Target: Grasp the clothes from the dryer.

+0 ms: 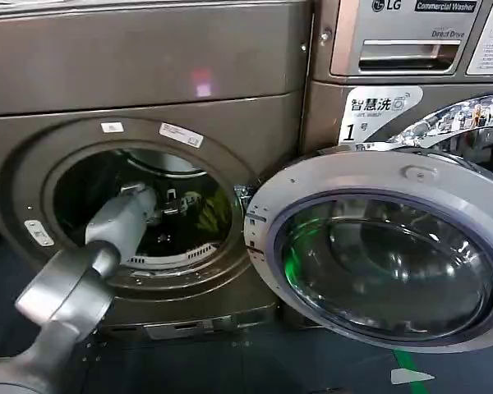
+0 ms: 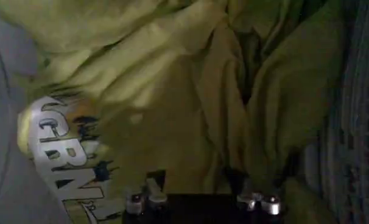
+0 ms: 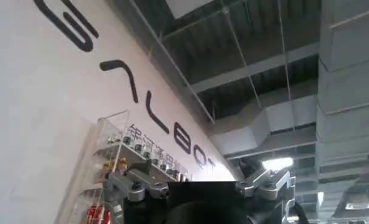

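Note:
The dryer [image 1: 148, 74] is the big bronze-grey machine on the left, its round porthole open. Its silver-rimmed glass door [image 1: 353, 168] is swung out to the right. Inside the dark drum lie the clothes [image 1: 211, 210], a yellow-green crumpled garment [image 2: 190, 91] with a white-and-dark printed patch [image 2: 63, 158]. My left arm reaches through the porthole, and my left gripper [image 1: 171, 205] is inside the drum just left of the clothes. In the left wrist view the left gripper [image 2: 195, 182] is open, its fingertips [image 2: 154, 185] wide apart right against the fabric. My right gripper [image 3: 200, 185] points up at the ceiling, away from the dryer.
A silver LG machine [image 1: 411, 33] stands at the upper right, above a panel with a white "1" sticker [image 1: 378, 111]. The open door fills the space in front of the right-hand machine. Dark floor [image 1: 255, 361] lies below, with a green mark [image 1: 411, 365].

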Controlling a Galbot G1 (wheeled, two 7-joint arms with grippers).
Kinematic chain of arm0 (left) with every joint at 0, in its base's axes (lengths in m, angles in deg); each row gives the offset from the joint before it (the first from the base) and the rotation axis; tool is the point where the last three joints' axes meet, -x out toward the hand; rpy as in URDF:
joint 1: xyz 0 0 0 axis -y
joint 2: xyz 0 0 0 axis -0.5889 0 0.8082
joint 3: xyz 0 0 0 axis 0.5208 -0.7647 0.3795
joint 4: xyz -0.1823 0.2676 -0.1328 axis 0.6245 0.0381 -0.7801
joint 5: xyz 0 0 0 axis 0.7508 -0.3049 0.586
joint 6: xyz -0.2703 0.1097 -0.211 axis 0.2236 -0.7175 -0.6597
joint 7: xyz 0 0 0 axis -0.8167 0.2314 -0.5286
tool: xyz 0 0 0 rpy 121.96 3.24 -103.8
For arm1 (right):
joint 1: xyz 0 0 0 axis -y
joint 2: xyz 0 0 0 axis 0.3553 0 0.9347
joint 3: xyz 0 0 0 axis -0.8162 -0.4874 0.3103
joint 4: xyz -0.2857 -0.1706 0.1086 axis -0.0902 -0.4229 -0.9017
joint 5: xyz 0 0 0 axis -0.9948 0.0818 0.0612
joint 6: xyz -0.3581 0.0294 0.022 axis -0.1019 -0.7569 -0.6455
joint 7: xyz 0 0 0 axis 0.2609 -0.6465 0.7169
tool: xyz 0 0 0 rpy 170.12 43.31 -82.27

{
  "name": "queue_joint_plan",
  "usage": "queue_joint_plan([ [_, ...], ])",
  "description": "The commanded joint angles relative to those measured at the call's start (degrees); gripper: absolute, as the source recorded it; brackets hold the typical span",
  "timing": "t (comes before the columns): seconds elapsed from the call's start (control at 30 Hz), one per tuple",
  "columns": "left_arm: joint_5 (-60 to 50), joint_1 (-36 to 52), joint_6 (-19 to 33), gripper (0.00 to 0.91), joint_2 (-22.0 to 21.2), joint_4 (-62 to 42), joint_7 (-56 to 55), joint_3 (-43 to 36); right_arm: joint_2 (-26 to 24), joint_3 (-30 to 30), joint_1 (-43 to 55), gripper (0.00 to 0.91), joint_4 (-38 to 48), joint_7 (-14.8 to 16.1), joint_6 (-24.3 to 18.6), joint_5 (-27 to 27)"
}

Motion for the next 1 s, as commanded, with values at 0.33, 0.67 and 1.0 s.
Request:
queue_joint_plan([
  [0.33,9.55,-1.53,-1.83,0.000,1.19,5.29,-6.12,12.65,0.37,-1.19,0.77,0.907,-0.63,0.03,-0.07,-0.53],
  [0.67,34.03,-15.86,-3.98,0.000,2.75,26.79,-26.80,26.96,0.37,-1.22,0.69,0.907,-0.78,-0.04,-0.22,-0.65],
  [1.0,39.74,-27.21,0.54,0.000,2.25,45.00,-43.08,35.54,0.58,-0.82,0.32,0.907,-0.85,-0.19,-0.37,-0.47],
])
